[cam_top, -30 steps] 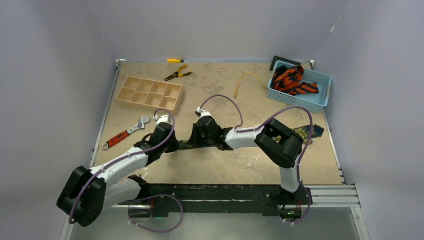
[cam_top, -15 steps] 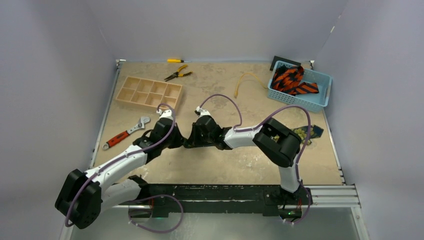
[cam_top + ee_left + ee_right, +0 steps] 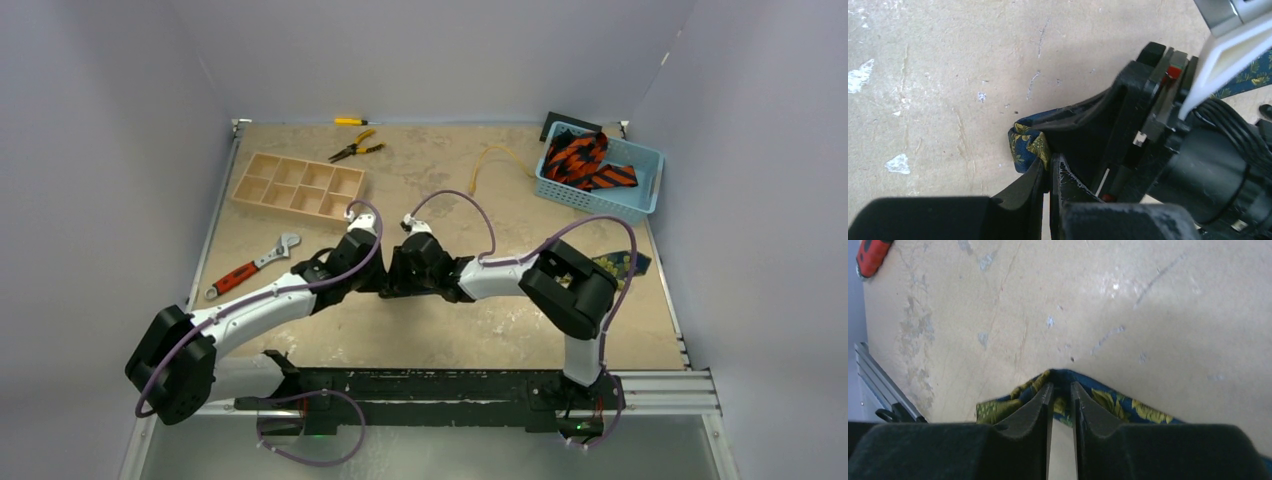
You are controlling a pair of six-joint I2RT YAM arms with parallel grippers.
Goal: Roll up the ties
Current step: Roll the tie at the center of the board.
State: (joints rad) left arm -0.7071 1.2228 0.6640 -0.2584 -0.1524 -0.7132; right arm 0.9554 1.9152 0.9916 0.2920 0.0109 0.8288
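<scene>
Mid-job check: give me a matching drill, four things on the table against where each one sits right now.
Things
1. navy tie
2. orange-and-black ties
3. wrench
4. pliers

Places
A. in the blue basket, far right
B. near the far edge, beyond the wooden tray
C. mid-table, pinched by the left gripper and the right gripper
D. left side, nearer than the wooden tray

Pairs: 1-C, 2-A, 3-D, 4-B
</scene>
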